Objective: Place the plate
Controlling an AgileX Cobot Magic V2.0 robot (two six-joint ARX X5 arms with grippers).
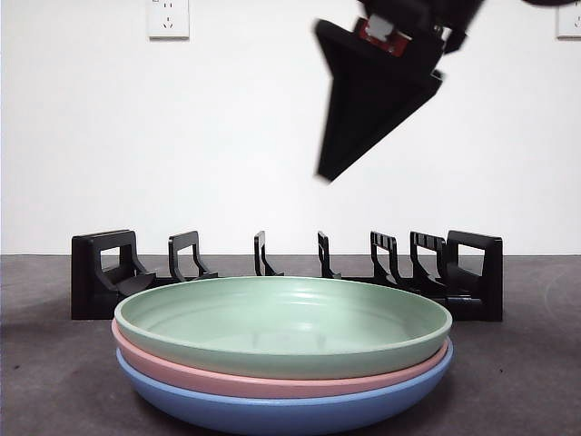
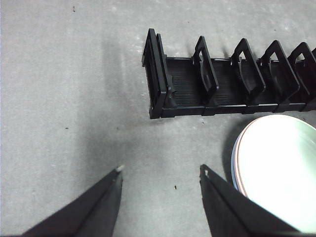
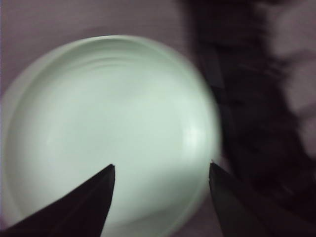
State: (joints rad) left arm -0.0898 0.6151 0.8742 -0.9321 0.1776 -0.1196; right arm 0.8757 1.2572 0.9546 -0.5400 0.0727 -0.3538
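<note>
Above the green plate (image 1: 281,327) hangs the right gripper (image 3: 162,170), jaws spread — black rack (image 1: 290,272) just behind the three-plate stack.

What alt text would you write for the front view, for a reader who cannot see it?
Three stacked plates, green plate on pink plate on blue plate, sit before a black slotted rack. The right end effector hangs above.

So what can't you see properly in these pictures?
- Front view: the blue plate is cut off by the bottom edge, and the plates hide part of the rack.
- Right wrist view: the rack is a dark blur.
- Left wrist view: the green plate is cut off at the edge.
</note>
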